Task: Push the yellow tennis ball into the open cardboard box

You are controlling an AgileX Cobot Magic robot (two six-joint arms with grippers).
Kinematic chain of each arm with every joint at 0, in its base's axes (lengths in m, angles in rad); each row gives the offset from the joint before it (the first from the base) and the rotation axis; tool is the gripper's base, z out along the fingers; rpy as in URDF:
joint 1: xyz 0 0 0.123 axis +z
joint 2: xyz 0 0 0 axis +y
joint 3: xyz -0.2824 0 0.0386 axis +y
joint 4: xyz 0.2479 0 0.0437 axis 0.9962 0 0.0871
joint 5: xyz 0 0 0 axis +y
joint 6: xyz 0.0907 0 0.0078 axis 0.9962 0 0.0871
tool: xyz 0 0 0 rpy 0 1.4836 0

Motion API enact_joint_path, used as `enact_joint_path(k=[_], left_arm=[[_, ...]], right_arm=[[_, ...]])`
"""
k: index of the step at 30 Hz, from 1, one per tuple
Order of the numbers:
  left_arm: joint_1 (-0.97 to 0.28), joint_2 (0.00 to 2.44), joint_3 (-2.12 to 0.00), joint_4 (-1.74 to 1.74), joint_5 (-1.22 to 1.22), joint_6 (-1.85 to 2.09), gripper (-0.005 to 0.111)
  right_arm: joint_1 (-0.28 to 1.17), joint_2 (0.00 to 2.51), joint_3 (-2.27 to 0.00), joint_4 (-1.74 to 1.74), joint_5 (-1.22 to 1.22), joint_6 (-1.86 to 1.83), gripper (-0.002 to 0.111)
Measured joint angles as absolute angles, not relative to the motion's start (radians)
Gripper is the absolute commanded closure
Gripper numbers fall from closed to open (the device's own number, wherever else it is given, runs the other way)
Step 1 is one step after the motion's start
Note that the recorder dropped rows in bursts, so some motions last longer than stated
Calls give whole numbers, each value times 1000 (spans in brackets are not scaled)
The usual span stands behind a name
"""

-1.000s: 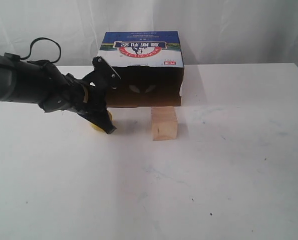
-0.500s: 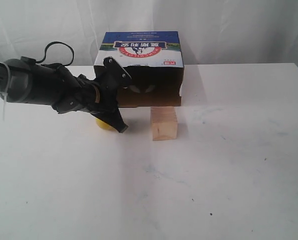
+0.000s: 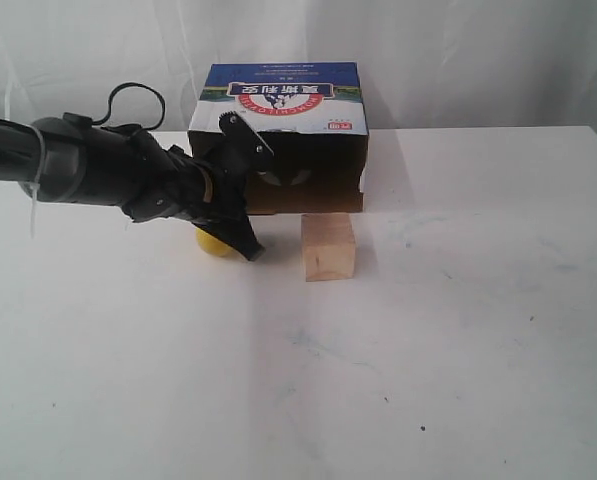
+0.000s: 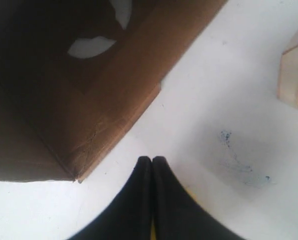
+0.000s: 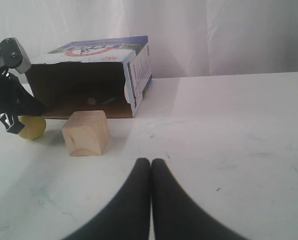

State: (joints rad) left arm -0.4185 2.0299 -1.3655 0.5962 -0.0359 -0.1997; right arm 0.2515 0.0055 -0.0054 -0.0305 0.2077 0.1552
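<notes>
Rightward we sweep, left jaws clenched on nothing, rolling the yellow tennis ball (image 3: 212,243) nearer the open cardboard box (image 3: 283,95), though it sits just outside its mouth.

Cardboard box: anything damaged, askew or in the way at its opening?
The open cardboard box lies on its side, its print upside down, and its lower flap is creased near one corner. A wooden cube stands just before the right part of the opening; the yellow tennis ball sits left of it.
</notes>
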Motion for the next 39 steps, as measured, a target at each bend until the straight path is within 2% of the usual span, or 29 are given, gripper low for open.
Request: enact_joint_path(k=[11,19,23,28,33,36,39], left_arm=[[-427,1876,-1350,652,78,-200,107],[-419,1725,-1134,659,176,-201,107],[-383,1714,-1035,659,145,-192,107],[-316,1791,-1013,659,17,-140,107],[-317,1898,-1141,659,-91,-107,107],[-407,1909,-1338,653,0,-94,107],[-412,1857,-1478,695,84,-92,107]], right_arm=[[251,5,-5,-31,208,156,108],[251,5,-5,-31,208,156,108],[251,5,-5,-31,208,156,108],[251,5,-5,-31,208,156,108],[251,5,-5,-31,208,156,108],[251,5,-5,-31,208,156,108],[251,5,-5,-31,208,156,108]])
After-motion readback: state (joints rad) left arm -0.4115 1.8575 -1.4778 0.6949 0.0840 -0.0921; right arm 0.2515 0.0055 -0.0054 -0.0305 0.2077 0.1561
